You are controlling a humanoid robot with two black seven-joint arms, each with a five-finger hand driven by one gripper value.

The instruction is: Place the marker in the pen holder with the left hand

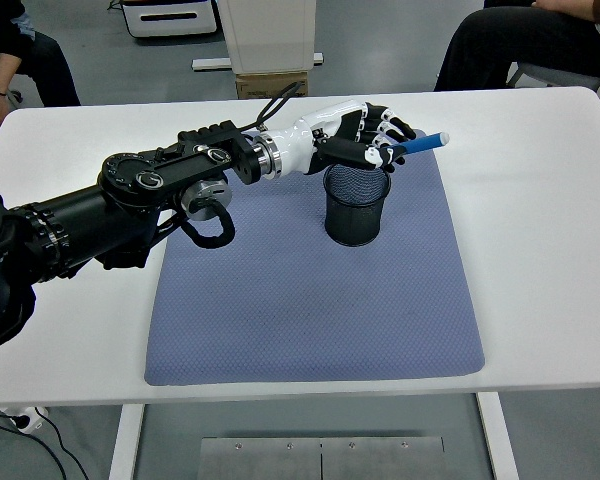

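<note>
text: none legible | labels: none | numbers: none | signs: none

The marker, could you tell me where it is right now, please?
In the head view the blue marker is held in the left hand, tilted just above the rim of the black mesh pen holder at the far side of the mat.
</note>
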